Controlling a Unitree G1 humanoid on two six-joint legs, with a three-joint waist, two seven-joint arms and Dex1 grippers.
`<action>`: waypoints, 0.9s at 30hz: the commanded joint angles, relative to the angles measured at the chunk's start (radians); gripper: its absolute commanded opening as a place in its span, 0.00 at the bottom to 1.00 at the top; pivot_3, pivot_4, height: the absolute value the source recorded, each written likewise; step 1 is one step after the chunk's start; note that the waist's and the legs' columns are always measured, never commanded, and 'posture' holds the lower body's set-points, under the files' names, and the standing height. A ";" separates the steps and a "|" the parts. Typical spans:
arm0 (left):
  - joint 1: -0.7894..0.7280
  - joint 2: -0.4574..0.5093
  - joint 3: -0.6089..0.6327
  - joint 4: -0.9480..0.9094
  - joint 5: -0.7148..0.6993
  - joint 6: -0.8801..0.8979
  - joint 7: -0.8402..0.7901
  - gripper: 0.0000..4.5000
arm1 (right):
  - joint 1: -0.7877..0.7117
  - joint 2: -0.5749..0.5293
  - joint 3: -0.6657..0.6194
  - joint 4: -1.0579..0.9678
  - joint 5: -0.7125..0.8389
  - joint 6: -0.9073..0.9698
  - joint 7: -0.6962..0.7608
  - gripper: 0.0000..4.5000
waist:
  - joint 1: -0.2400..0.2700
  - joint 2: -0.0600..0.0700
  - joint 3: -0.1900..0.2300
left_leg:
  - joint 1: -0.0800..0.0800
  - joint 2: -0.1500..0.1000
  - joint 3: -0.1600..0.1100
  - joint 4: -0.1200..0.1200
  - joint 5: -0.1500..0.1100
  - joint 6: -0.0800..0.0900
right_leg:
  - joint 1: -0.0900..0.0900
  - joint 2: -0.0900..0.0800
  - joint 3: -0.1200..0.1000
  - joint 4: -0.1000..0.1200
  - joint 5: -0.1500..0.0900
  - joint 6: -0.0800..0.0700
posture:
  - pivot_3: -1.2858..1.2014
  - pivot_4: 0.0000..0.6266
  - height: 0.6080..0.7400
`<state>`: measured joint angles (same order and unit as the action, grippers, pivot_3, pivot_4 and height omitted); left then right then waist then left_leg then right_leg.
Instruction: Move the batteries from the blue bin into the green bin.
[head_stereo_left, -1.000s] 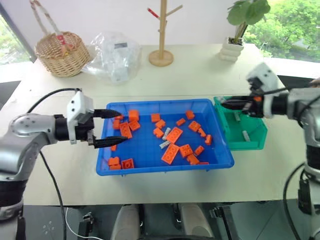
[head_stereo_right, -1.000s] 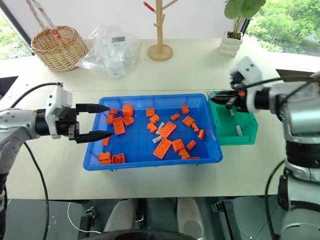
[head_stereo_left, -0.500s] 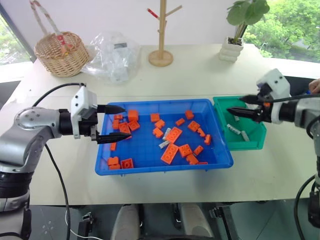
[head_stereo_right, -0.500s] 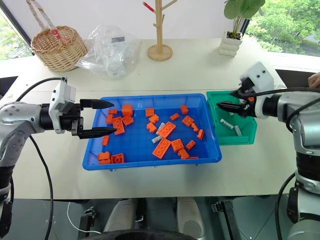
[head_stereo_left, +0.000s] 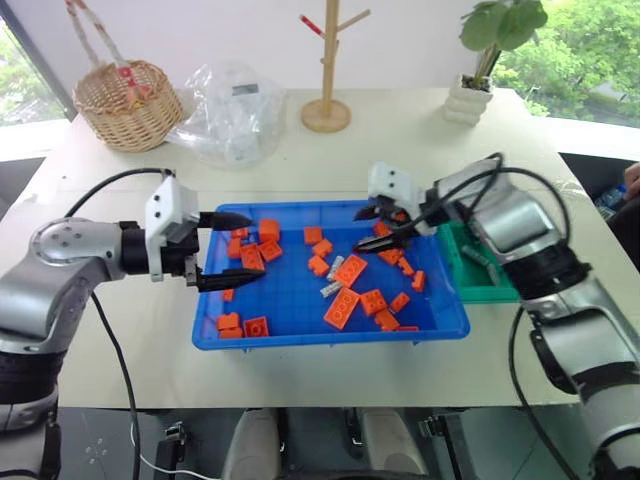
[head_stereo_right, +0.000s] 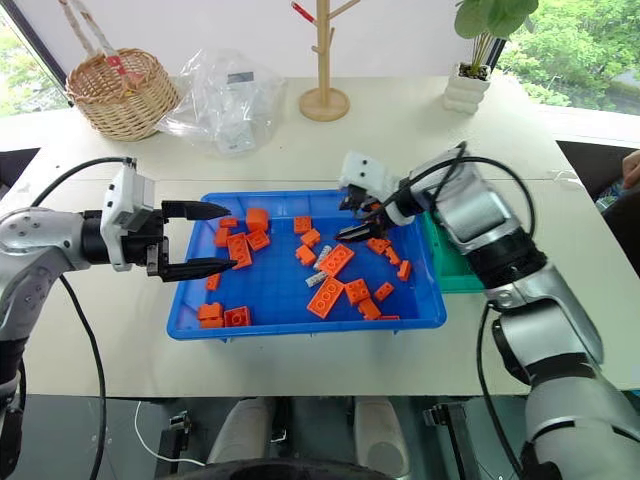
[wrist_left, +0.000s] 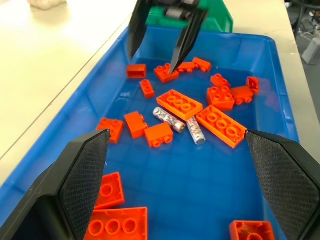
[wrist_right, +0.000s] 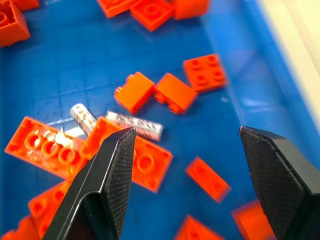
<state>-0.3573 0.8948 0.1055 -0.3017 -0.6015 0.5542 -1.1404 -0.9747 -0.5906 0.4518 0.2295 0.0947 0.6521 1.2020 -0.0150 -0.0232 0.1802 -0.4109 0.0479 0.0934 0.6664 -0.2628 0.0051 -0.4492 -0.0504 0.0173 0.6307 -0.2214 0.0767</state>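
Blue bin (head_stereo_left: 300, 315) holding two batteries (wrist_left: 178, 123) among orange bricks (head_stereo_left: 340, 307).
Both hands are hovering released: right hand (head_stereo_left: 378, 228) over the batteries, left hand (head_stereo_left: 232, 250) at the bin's left end.

Two batteries (wrist_left: 175, 122) lie mid-way in the blue bin (head_stereo_left: 300, 320), hemmed by orange bricks (head_stereo_left: 342, 305) touching them on both sides. Both claws stand over the bin, leaving open floor near its front wall.

Cream table (head_stereo_left: 400, 150), carrying blue bin (head_stereo_left: 330, 335) at centre front, green bin (head_stereo_left: 480, 290) touching its right end. Along far edge: wicker basket (head_stereo_left: 128, 105), crumpled clear plastic bag (head_stereo_left: 230, 112), wooden peg stand (head_stereo_left: 326, 112), potted plant (head_stereo_left: 470, 100).
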 joint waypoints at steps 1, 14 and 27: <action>0.012 0.017 0.056 -0.047 -0.022 0.010 0.022 1.00 | -0.016 0.036 -0.011 -0.071 0.006 0.106 -0.029 0.75 | 0.001 0.000 0.000 | 0.000 0.000 0.000 0.000 0.000 0.000 | 0.000 0.000 0.000 0.000 0.001 0.002 | 0.52 0.24 0.97; -0.004 -0.005 0.028 -0.019 -0.011 -0.012 0.024 1.00 | 0.105 0.110 -0.017 -0.349 0.059 0.470 -0.227 0.75 | 0.000 0.000 0.000 | 0.000 0.000 0.000 0.000 0.000 0.000 | 0.000 0.000 0.000 0.001 0.000 0.000 | 0.52 0.24 0.97; -0.052 -0.021 0.002 0.026 0.007 -0.031 0.000 1.00 | 0.143 0.077 0.099 -0.263 -0.038 0.294 -0.297 0.75 | -0.002 -0.001 0.000 | 0.000 0.000 0.000 0.000 0.000 0.000 | 0.000 0.001 0.000 0.000 0.000 0.000 | 0.52 0.24 0.97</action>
<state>-0.3984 0.8724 0.0990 -0.2695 -0.5980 0.5382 -1.1379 -0.8232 -0.5003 0.5412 -0.0398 0.0797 0.9823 0.9087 -0.0174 -0.0239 0.1798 -0.4106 0.0482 0.0930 0.6664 -0.2627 0.0049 -0.4492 -0.0497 0.0170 0.6311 -0.2215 0.0764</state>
